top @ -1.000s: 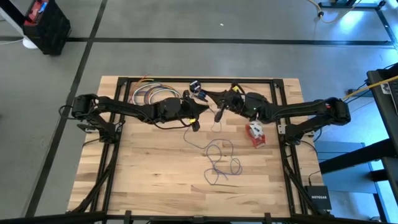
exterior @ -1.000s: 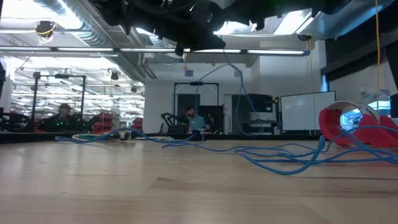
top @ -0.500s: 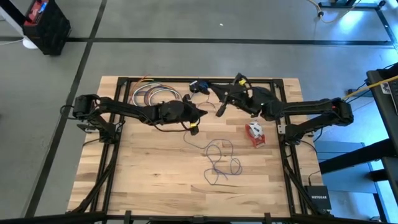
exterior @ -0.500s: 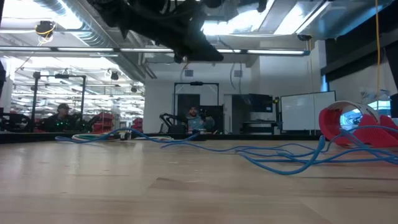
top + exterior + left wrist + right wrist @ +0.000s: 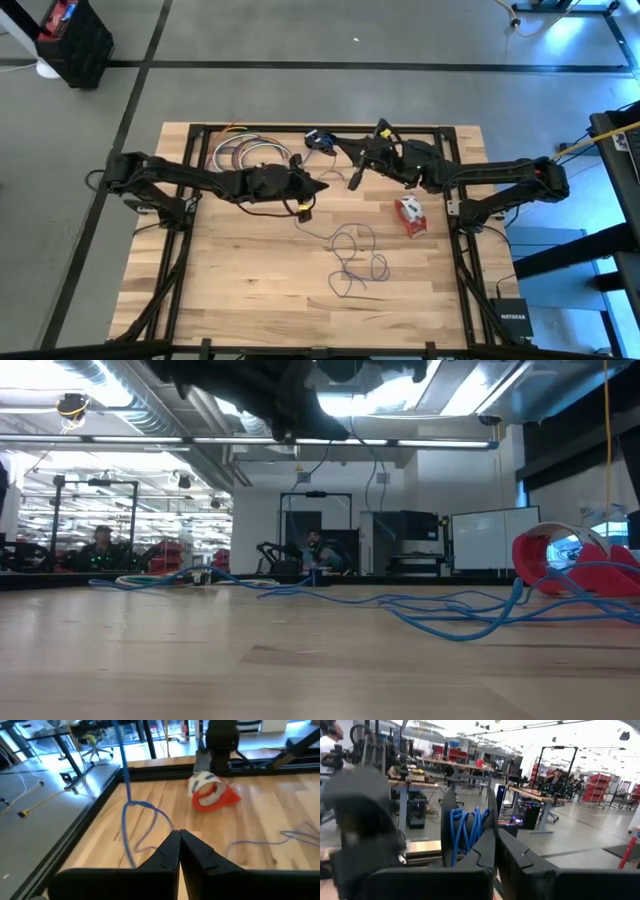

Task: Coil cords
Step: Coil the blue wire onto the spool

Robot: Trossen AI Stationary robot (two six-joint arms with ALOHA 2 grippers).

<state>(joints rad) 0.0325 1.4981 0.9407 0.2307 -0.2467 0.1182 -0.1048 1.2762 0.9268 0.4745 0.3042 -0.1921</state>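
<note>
Bluish-purple cord (image 5: 352, 255) sprawls uncoiled mid-table; red-and-white tape dispenser (image 5: 410, 215) lies apart; left gripper (image 5: 318, 186) pinched together, seemingly empty; right gripper holding up a black spool of blue cord; coiling remains.

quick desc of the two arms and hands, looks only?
Both arms are matte black and jointed, with thin black cables along them. The left hand has two flat, angular black fingers tapering to a point; the right hand looks the same. A small yellow mark shows near the left wrist.
</note>
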